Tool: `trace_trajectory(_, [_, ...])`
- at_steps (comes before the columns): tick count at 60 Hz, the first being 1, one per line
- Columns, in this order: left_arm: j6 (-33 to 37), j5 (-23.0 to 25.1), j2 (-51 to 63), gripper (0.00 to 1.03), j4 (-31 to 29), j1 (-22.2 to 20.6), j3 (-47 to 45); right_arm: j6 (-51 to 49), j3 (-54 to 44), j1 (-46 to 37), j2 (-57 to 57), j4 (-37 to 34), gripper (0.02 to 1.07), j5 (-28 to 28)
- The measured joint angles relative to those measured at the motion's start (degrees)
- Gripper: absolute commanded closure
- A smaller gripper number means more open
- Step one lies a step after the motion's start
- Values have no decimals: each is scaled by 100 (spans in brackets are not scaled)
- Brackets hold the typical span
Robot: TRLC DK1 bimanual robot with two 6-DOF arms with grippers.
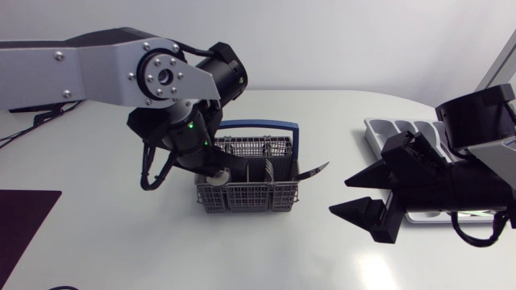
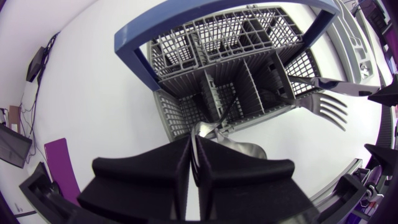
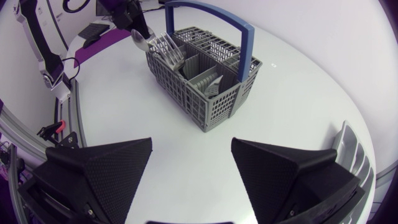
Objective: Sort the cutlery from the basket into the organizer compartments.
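Left pincer (image 1: 211, 171) hangs over the 9 o'clock end of the basket (image 1: 246, 193). Its two wedge fingers are pressed together on a thin silvery piece of cutlery (image 2: 227, 144). It looks like a spoon, though that cannot be told for sure. The held piece sits just above the basket's dividers, so the step in hand appears to be lifting it out.

The basket stands near the middle of the table (image 1: 242, 258), its blue handle (image 1: 258, 124) standing upright. To do the step well, the lift should probably go straight up until the piece is clear of the dividers and rim. The arm should also stay away from the handle. Thin, smooth metal may swivel between broad fingers, so a firm grip and a slow rise seem wise.

A knife (image 2: 324, 106) pokes out of the basket's 3 o'clock end, blade outward. A sideways sweep begun too early could catch it or drag the light basket along.

At about 4 o'clock from the basket is the right pincer (image 1: 364, 203), spread wide and holding nothing. It lies between the basket and the organizer (image 1: 403, 129), which sits at 3 o'clock near the table's edge. The carry will likely need to pass over or around that pincer, or end in a hand-over.
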Motion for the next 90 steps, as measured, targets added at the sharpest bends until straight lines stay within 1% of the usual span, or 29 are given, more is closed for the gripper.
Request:
trace_trajectory(9, [164,-50,-7,100,-46,-28,59,0,0,0,-9,0,15,2])
trace_trajectory(16, [407,-146,-7,100,-162,-33,280,0,0,0,-9,2,15,2])
trace_trajectory(29, [798,-315,-7,100,-507,-125,890,-2,-13,0,-13,2,15,4])
trace_trajectory(32, [883,-363,7,100,-588,-160,1043,-2,-35,0,-20,0,14,4])
trace_trajectory(46, [1191,-656,92,100,-1038,-382,1703,-4,-63,0,-31,2,14,24])
trace_trajectory(58, [1300,-778,90,100,-1268,-483,1880,-7,-63,0,-31,2,12,26])
trace_trajectory(71, [1355,-774,-2,100,-1322,-568,1978,-7,-63,0,-31,4,12,42])
trace_trajectory(78, [1355,-769,-162,100,-1401,-647,2203,-7,-63,0,-31,4,12,42])
trace_trajectory(87, [1353,-774,-313,100,-1598,-649,2490,-17,-63,0,-79,4,12,48])
trace_trajectory(90, [1355,-752,-330,100,-1663,-649,2586,-48,-63,0,-175,9,11,68])
